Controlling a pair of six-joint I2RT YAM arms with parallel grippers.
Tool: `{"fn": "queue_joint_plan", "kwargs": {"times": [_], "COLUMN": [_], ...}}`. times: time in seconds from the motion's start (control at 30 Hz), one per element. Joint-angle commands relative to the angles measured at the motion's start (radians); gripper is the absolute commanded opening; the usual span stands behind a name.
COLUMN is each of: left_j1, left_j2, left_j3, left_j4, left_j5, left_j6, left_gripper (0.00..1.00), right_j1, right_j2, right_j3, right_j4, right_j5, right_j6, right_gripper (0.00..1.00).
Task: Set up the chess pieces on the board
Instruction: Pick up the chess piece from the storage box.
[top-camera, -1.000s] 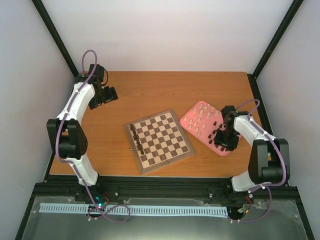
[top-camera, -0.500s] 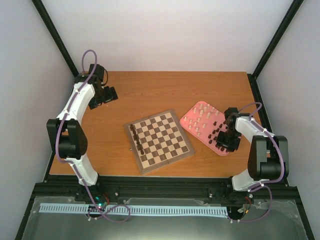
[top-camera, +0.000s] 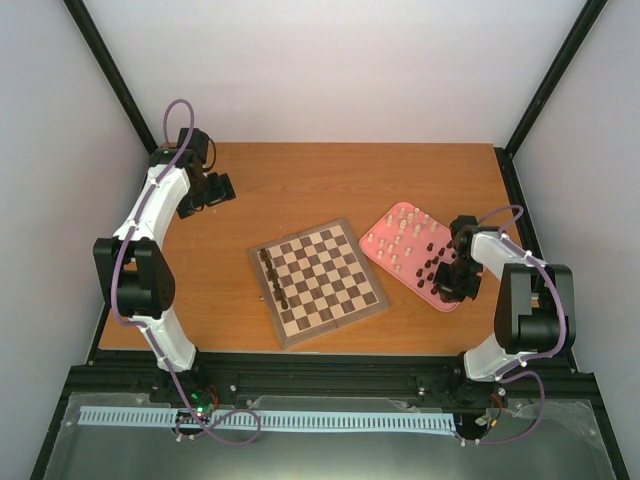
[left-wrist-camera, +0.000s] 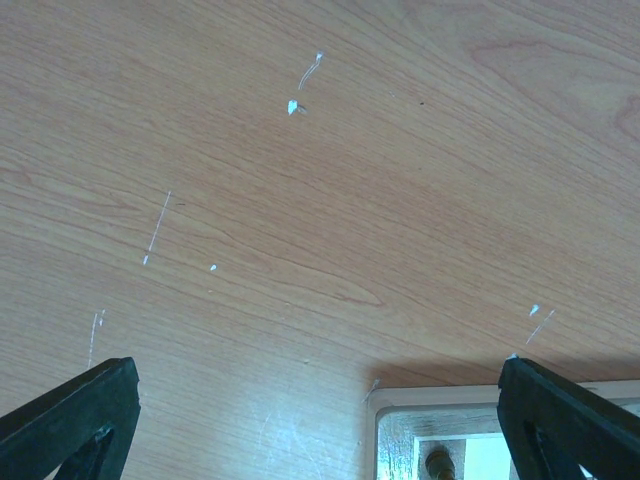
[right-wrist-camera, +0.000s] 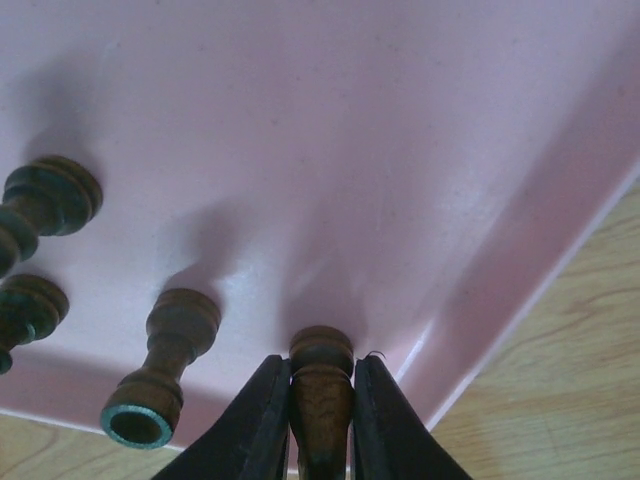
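At the far left of the orange-brown wooden table (top-camera: 330, 175), the left gripper (top-camera: 212, 190) hung over bare wood, well apart from everything else. Its own camera showed its two black fingers (left-wrist-camera: 70, 420) spread wide above the grain. Toward the middle lay the square flat wooden chessboard (top-camera: 335, 290), with light and dark brown checks and a brown border, turned at an angle to the table's edge. A column of small dark brown chess pieces (top-camera: 272, 275) stood along its left side. Just beside the board on the right sat the pink rectangular tray (top-camera: 374, 238), also askew; whether it touched the board's corner could not be told. Over its far half were scattered pale cream chess pieces (top-camera: 405, 232), and over its near half more dark brown ones (top-camera: 432, 262). The right gripper (top-camera: 452, 283) sat low at the tray's near right corner. In the right wrist view its black pads (right-wrist-camera: 262, 410) were closed together on a single dark brown pawn-like piece (right-wrist-camera: 321, 352), one pad pressed against each side of it, close by the tray's raised rim. Whether that piece was clear of the tray floor could not be told. To its left in that view another dark piece (right-wrist-camera: 170, 350) stood upright, its hollow round top turned toward the camera. Two further dark pieces (right-wrist-camera: 45, 195) showed at the left edge.
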Motion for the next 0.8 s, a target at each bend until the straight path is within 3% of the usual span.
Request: {"fn": "queue_joint_plan", "kwargs": {"times": [0.0,0.3,0.4,0.6,0.77], "left_j1": [-0.005,-0.005,-0.005,-0.006,-0.006], "left_j2": [-0.019,-0.006,-0.001,-0.001,-0.008], "left_j3": [0.017,0.048,0.052,0.049,0.044], "left_j4": [-0.019,-0.027,-0.026,-0.024,-0.025], "left_j5": [-0.011,-0.018,-0.013,-0.006,-0.009], "left_j6": [0.0,0.001,0.0,-0.003,-0.005], "left_gripper": [1.0,1.0,1.0,1.0,1.0], "right_j1": [-0.012,0.016,0.14,0.56,0.768], "right_j2": [-0.017,-0.197,-0.206,-0.076,0.041], "right_j3": [0.004,0.193,0.304,0.512,0.579], "right_j4": [-0.011,-0.239,-0.289,-0.259,-0.189], "right_j5": [0.042,0.091,0.092,0.174,0.176], "right_j6": [-0.01,-0.02,-0.009,0.037,0.043], "right_gripper": [0.04,0.03,0.03,0.03,0.03]}}
